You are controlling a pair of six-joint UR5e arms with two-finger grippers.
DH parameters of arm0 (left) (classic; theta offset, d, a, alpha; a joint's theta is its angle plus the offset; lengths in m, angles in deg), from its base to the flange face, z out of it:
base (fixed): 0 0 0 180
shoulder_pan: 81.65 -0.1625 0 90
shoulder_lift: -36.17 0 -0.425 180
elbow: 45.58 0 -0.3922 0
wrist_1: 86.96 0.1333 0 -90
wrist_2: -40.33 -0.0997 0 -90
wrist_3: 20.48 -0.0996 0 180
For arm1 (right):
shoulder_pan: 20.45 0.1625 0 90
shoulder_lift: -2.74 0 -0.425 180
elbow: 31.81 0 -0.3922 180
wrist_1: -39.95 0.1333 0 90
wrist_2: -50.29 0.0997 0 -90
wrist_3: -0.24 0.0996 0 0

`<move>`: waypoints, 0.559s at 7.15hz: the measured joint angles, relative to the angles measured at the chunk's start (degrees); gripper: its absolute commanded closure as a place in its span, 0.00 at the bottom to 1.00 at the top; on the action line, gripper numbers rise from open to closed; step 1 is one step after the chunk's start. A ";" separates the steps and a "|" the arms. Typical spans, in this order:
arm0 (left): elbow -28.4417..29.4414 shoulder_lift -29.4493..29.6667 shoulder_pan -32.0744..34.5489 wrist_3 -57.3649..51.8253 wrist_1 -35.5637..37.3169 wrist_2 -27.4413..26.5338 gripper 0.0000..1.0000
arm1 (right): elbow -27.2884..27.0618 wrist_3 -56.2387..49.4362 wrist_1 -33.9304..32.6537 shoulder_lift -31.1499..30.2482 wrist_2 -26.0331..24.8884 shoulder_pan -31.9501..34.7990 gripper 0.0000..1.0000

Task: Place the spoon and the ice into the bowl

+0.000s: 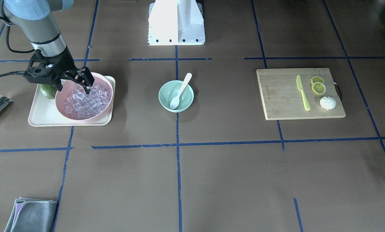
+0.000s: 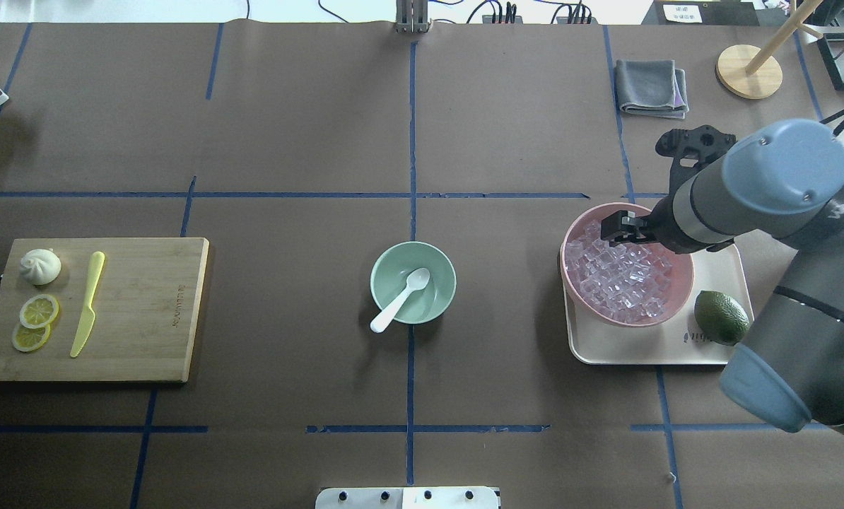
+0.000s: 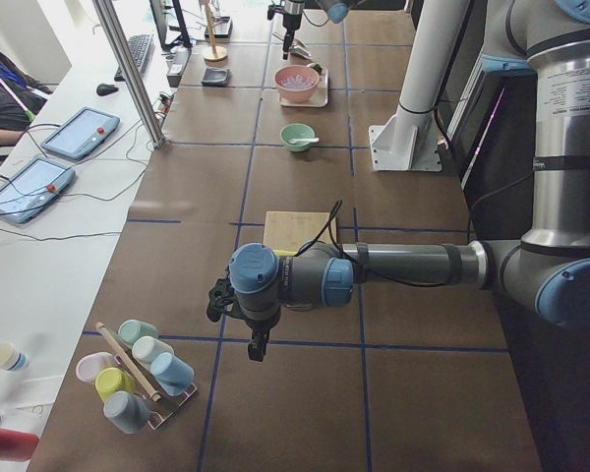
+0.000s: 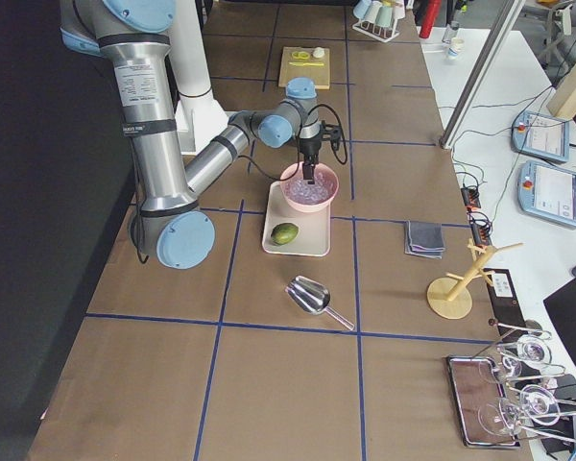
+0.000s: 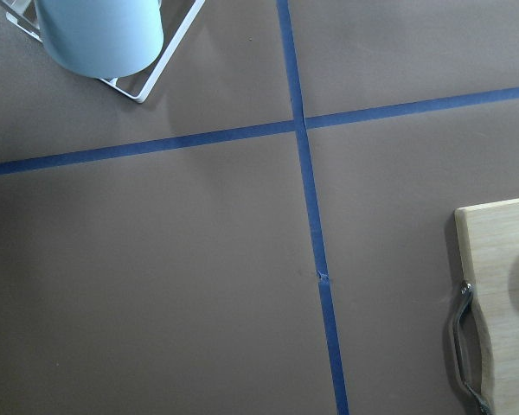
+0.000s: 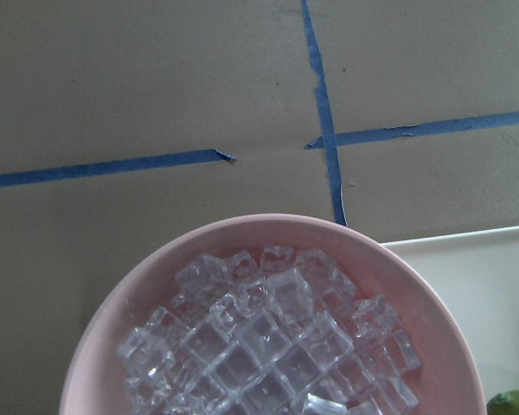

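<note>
Lying in the mint-green bowl [image 2: 443, 279], the spoon [image 2: 399, 302] leans its handle on the rim. Well to that bowl's right, ice [image 2: 620, 283] fills the pink bowl [image 2: 565, 276], where the right gripper [image 1: 88, 87] dips among cubes, its jaws wide open and empty. The left gripper [image 3: 259, 346], far off leftward, is likewise empty, its opening unreadable.

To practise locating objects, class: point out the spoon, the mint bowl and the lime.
spoon [image 2: 418, 281], overhead view, on its scoop.
bowl [image 2: 385, 272], overhead view, on its bare inner wall.
lime [image 2: 721, 317], overhead view, on its middle.

Brown table [image 2: 288, 127], blue tape lines [image 2: 413, 141]; white side bench [image 3: 20, 295] alongside.
</note>
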 measured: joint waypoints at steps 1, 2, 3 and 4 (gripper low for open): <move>0.00 -0.04 0.00 0.00 0.00 0.00 0.00 | 0.34 1.31 -1.36 0.43 -2.38 -2.26 0.07; -0.01 -0.06 0.00 -0.02 0.00 0.00 0.00 | 0.63 2.14 -1.83 0.44 -3.60 -3.49 0.14; -0.04 -0.09 0.00 -0.06 0.00 0.02 0.00 | 0.96 2.50 -1.97 0.34 -4.30 -4.11 0.17; -0.07 -0.13 0.00 -0.08 0.00 0.06 0.00 | 1.54 2.60 -2.00 0.21 -5.12 -4.38 0.18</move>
